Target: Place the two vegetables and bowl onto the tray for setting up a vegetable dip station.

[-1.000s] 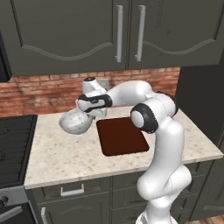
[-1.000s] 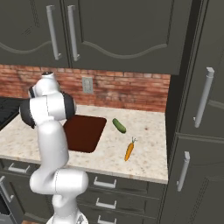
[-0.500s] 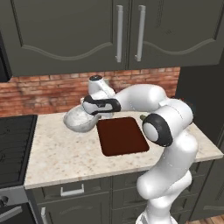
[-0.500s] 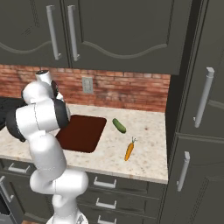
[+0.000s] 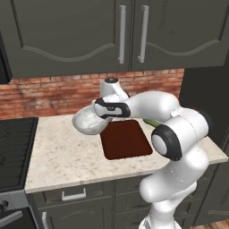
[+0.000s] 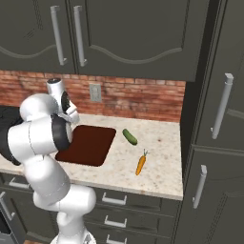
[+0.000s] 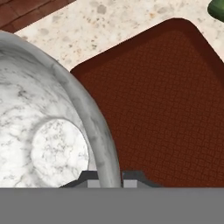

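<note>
My gripper [image 5: 102, 110] is shut on the rim of the speckled grey-white bowl [image 5: 88, 120], which hangs tilted above the counter just left of the dark reddish-brown tray [image 5: 125, 139]. In the hand view the bowl's wall [image 7: 48, 113] runs between my fingertips, with the tray [image 7: 162, 113] beyond it. The green cucumber [image 6: 129, 137] lies on the counter right of the tray [image 6: 88, 145]; its end shows in the hand view [image 7: 216, 9]. The orange carrot [image 6: 140, 164] lies nearer the front edge.
A black stove [image 5: 11, 147] borders the counter on the left. A brick backsplash [image 5: 49, 94] with an outlet [image 6: 96, 93] runs behind, and dark cabinets hang above. A tall dark cabinet [image 6: 214, 143] closes the counter's right end.
The arm has carried the bowl rightward, from over the left counter to the tray's left edge. The cucumber and carrot have not moved.
</note>
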### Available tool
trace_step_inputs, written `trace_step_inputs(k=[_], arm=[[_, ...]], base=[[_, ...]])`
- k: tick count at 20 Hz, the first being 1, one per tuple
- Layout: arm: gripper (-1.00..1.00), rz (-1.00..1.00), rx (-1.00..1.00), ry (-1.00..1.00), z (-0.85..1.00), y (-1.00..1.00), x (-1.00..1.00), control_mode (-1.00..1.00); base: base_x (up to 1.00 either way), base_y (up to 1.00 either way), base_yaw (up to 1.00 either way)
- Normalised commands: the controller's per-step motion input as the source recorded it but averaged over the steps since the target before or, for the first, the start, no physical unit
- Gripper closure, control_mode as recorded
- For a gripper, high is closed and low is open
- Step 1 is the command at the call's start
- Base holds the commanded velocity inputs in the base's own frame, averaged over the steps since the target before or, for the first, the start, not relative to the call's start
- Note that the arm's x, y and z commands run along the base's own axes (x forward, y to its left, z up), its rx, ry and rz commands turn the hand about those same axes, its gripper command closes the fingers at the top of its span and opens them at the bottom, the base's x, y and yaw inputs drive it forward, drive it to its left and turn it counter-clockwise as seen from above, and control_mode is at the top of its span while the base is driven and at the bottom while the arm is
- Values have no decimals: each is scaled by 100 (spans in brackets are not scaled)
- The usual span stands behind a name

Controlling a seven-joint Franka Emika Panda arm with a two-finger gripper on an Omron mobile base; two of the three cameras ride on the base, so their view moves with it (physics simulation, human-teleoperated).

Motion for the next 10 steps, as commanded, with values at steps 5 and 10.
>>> trace_step_inputs(k=[5,10], arm=[[100,14,2,0,0,-58,2,-100],[100,17,3,0,0,-64,15,-100]], base=[[0,0,0],[0,0,0]])
